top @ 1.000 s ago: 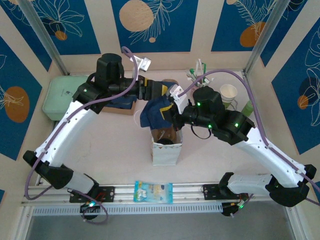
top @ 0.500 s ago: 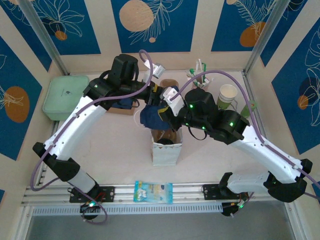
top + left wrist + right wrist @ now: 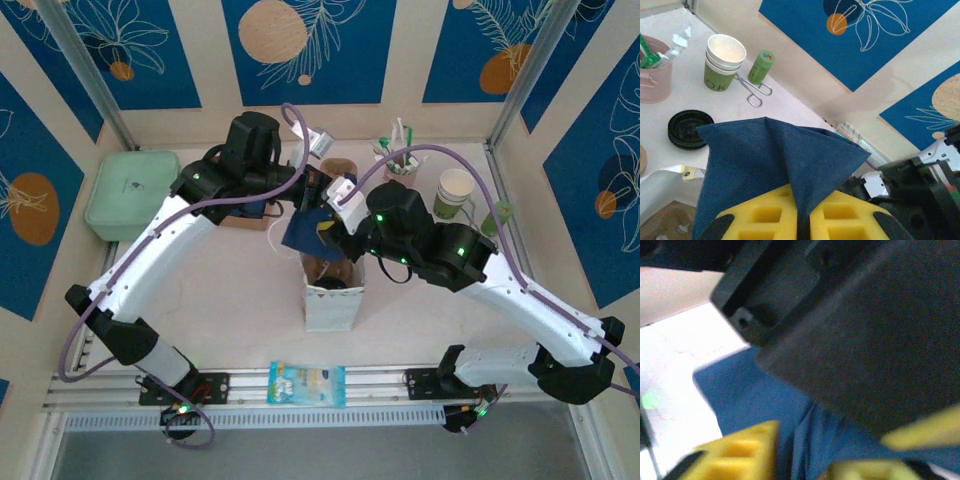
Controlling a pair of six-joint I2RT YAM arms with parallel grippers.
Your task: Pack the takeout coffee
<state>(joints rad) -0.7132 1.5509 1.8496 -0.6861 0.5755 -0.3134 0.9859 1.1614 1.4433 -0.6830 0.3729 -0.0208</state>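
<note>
A dark blue napkin (image 3: 308, 230) hangs over the open white paper bag (image 3: 331, 305) mid-table. My left gripper (image 3: 312, 195) reaches in from the left, and its yellow pads (image 3: 765, 217) are shut on a fold of the napkin (image 3: 770, 160). My right gripper (image 3: 338, 222) is close against it from the right. Its pads (image 3: 745, 452) stand apart, with loose napkin folds (image 3: 805, 440) between them. The takeout coffee is hidden; something dark and round (image 3: 336, 284) sits in the bag's mouth. Open cream-and-green paper cups (image 3: 724, 62) stand stacked at back right, next to black lids (image 3: 687, 130).
A pink cup of stirrers (image 3: 390, 158), a slim green tube (image 3: 761, 66) and scissors (image 3: 752, 91) stand near the cups (image 3: 457, 192). At the far left sits a green lidded box (image 3: 125, 192). A snack packet (image 3: 307, 383) lies at the near edge.
My left gripper has closed on the napkin and my right gripper's jaws have parted. My left arm has drawn slightly closer to the right one over the bag.
</note>
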